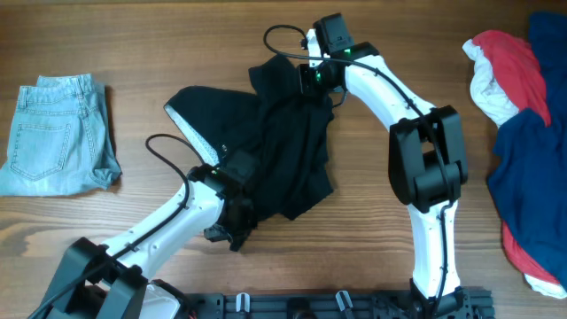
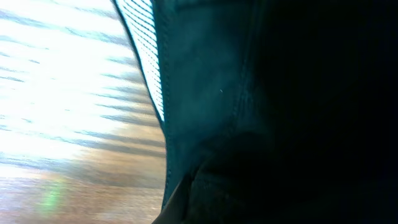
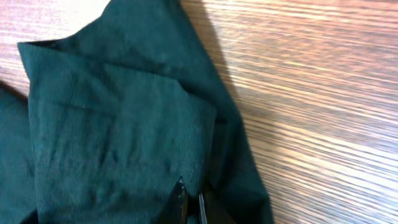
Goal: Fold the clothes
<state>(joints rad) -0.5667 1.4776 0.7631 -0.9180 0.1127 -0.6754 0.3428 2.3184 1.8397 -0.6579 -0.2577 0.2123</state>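
Black shorts (image 1: 283,151) are lying rumpled mid-desk (image 1: 133,53), soft matte cloth w/ pale mesh lining (image 1: 197,133) showing at left. Right gripper (image 3: 191,200) is pinching a top fold. Left gripper (image 1: 232,226) is sitting clenched at the bottom hem, cloth smothering it. Denim shorts (image 1: 58,133) are lying flat far left, red/white/navy pile (image 1: 523,133) far right.

two shorts (image 1: 275,151), one garment heap (image 1: 523,133)

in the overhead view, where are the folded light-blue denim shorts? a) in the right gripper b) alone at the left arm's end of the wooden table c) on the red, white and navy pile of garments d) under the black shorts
b: the light-blue denim shorts lie by themselves on the wooden table, apart from the black shorts and the red, white and navy pile.
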